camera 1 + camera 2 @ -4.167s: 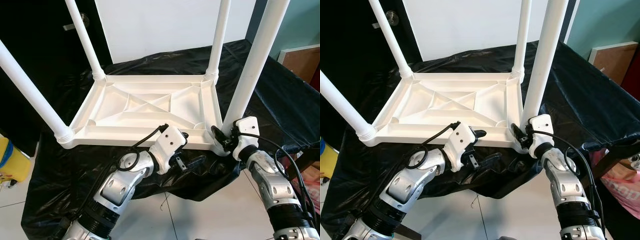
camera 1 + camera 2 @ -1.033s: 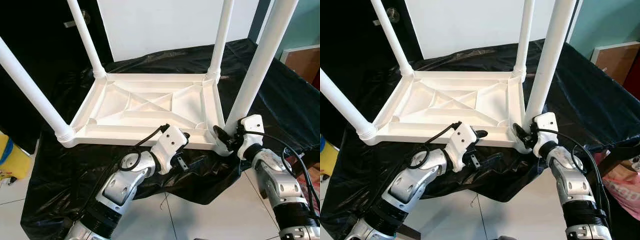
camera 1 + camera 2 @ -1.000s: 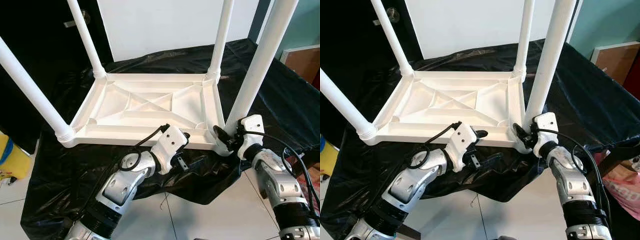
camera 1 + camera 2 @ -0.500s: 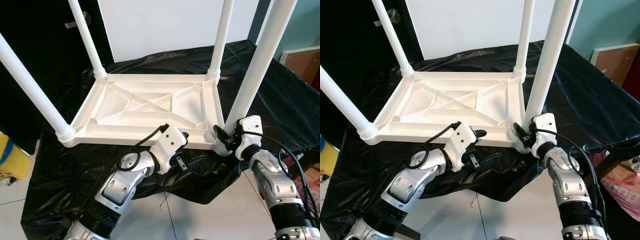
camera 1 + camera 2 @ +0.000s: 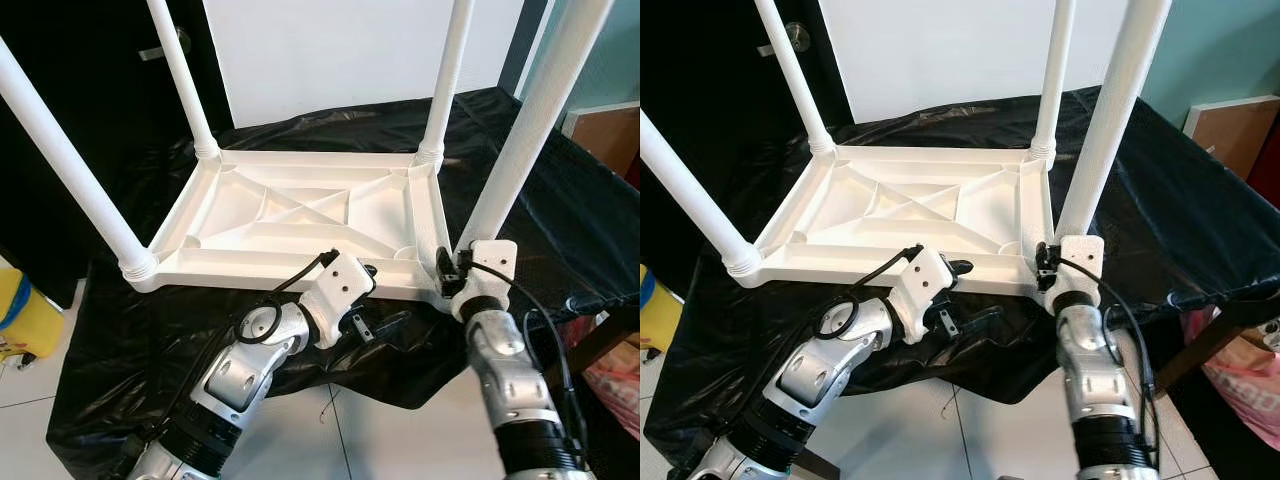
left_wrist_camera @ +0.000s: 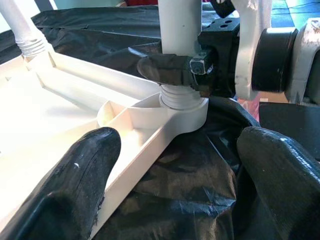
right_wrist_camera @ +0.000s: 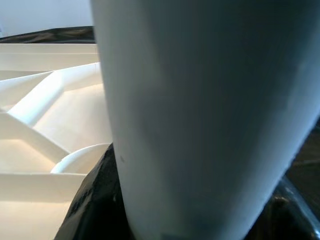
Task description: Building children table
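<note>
A white plastic tabletop (image 5: 300,215) lies upside down on a black sheet (image 5: 130,330), with its legs standing upward. My right gripper (image 5: 450,275) is shut on the near right leg (image 5: 520,150) just above its threaded base; in the right wrist view this leg (image 7: 200,110) stands close between the dark fingers (image 7: 95,200). The left gripper (image 5: 380,297) is open at the tabletop's front edge, close left of that corner. In the left wrist view its pads (image 6: 75,185) frame the leg socket (image 6: 182,105).
The near left leg (image 5: 70,160) and the two far legs (image 5: 185,85) rise high around the tabletop. A yellow object (image 5: 20,310) sits on the tiled floor (image 5: 330,430) at left. A brown board (image 5: 610,135) leans at right.
My right forearm has swung inward so it now points straight up to the leg, with the gripper turned around the leg's base. The left arm has stayed put. The camera shifted slightly.
</note>
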